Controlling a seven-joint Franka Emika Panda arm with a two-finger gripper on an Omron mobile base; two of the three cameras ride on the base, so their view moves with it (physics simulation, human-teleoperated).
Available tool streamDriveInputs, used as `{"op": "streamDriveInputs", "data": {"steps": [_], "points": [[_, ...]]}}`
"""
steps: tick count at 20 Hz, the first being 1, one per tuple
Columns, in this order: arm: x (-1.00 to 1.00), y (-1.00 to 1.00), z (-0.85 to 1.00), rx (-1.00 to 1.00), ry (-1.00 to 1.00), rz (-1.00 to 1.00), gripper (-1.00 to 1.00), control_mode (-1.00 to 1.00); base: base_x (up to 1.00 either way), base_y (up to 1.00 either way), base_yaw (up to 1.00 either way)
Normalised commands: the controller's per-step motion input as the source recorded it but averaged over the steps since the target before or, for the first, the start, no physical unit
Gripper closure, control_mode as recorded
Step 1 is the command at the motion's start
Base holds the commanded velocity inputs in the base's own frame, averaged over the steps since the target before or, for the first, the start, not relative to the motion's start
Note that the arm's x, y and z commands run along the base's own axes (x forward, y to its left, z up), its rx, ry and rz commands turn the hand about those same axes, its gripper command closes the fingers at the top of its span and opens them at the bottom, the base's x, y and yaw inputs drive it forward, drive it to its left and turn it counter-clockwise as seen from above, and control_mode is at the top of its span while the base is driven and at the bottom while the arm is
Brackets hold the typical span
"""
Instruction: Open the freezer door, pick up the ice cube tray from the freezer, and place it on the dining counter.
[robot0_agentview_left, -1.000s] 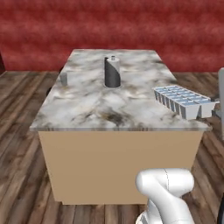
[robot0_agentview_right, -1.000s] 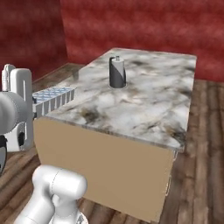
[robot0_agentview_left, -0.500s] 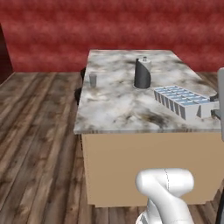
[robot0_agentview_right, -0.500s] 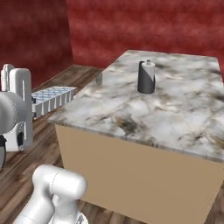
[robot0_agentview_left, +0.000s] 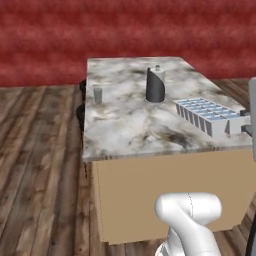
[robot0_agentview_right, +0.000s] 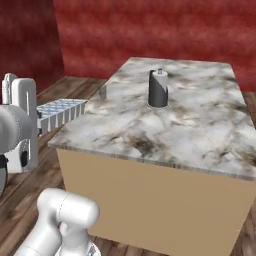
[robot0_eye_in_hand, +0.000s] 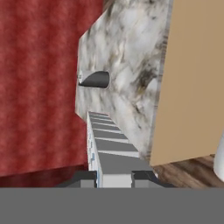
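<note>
Ice cube tray (robot0_agentview_left: 208, 114): held in the air at table height beside the table's near corner, not resting on it; pale cells face up.
Pincer (robot0_eye_in_hand: 114, 178): pinching one short end of the ice cube tray between its dark tips.
Table (robot0_agentview_right: 200, 135): marble slab on a tan base.
On the table: a dark paper-towel holder (robot0_agentview_right: 158, 89) upright mid-slab; a small grey cup (robot0_agentview_left: 97, 94) near the left edge.

- the white arm rises from its rounded base joint low in both base views, elbow bent up and out to the side.
- the gripper (robot0_eye_in_hand: 114, 178) is held level at about tabletop height, jaws clamped on one end of the ice cube tray (robot0_eye_in_hand: 108, 146).
</note>
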Motion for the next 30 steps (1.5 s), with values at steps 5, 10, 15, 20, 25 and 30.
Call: {"op": "streamDriveInputs", "data": {"steps": [5, 10, 15, 20, 25, 30], "points": [[0.00, 0.00, 0.00, 0.00, 0.00, 0.00, 1.00, 1.00, 0.45, 0.22, -0.26], [0.00, 0.00, 0.00, 0.00, 0.00, 0.00, 1.00, 1.00, 0.52, 0.28, -0.20], [0.00, 0.00, 0.00, 0.00, 0.00, 0.00, 1.00, 1.00, 0.51, 0.15, -0.14], [0.00, 0.00, 0.00, 0.00, 0.00, 0.00, 1.00, 1.00, 0.52, 0.09, -0.10], [0.00, 0.00, 0.00, 0.00, 0.00, 0.00, 1.00, 1.00, 0.46, 0.05, -0.07], [0.00, 0.00, 0.00, 0.00, 0.00, 0.00, 1.00, 1.00, 0.27, 0.00, -0.01]]}}
